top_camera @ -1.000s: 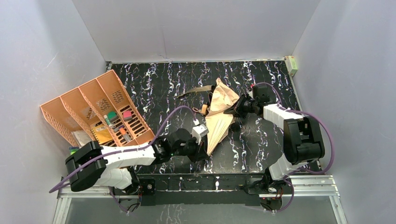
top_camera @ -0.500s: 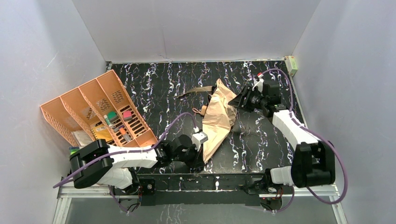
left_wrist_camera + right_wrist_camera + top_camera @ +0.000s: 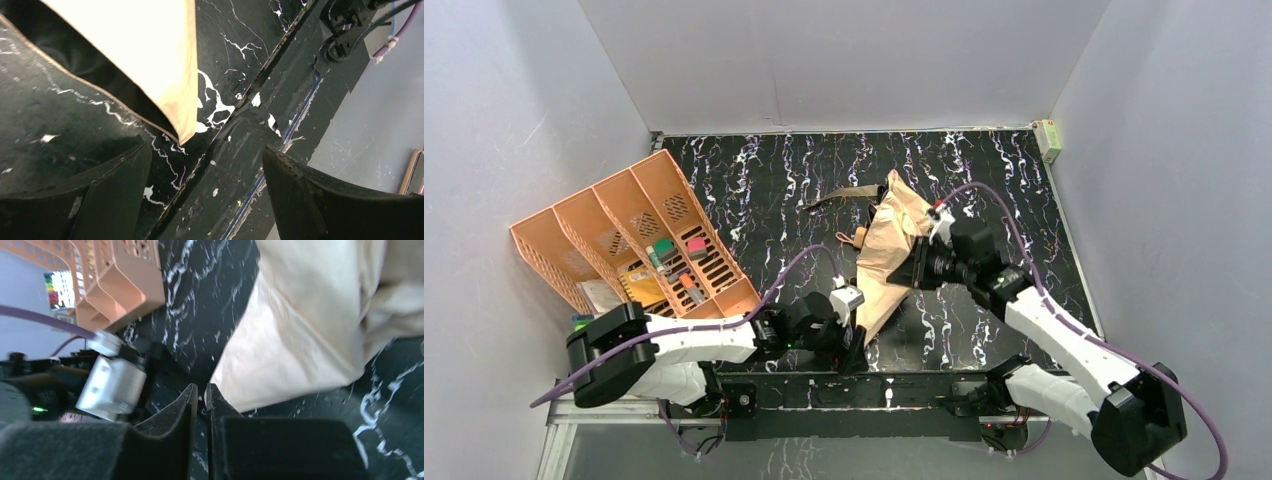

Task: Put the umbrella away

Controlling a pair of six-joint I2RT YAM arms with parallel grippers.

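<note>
Left of the umbrella [image 3: 894,235], an orange organizer [image 3: 669,185], well apart.

**Top external view:** fixed high above and behind the arm bases [image 3: 739,398], which sit at 6 o'clock. It looks down and forward from far enough to take in the whole table [image 3: 984,160].

**Left wrist view:** very near the surface. It looks past the left claw [image 3: 202,155] at the table's near edge, with the tip of the umbrella [image 3: 150,55] at 11 o'clock.

**Right wrist view:** higher up and tilted. It looks along the right claw [image 3: 200,392] toward the canopy at 2 o'clock and the orange organizer [image 3: 120,285] at 11 o'clock.

**Shared ground:** all three views show the canopy's lower tip. The right wrist view also catches the left arm's wrist camera [image 3: 112,385] at 8 o'clock.
</note>
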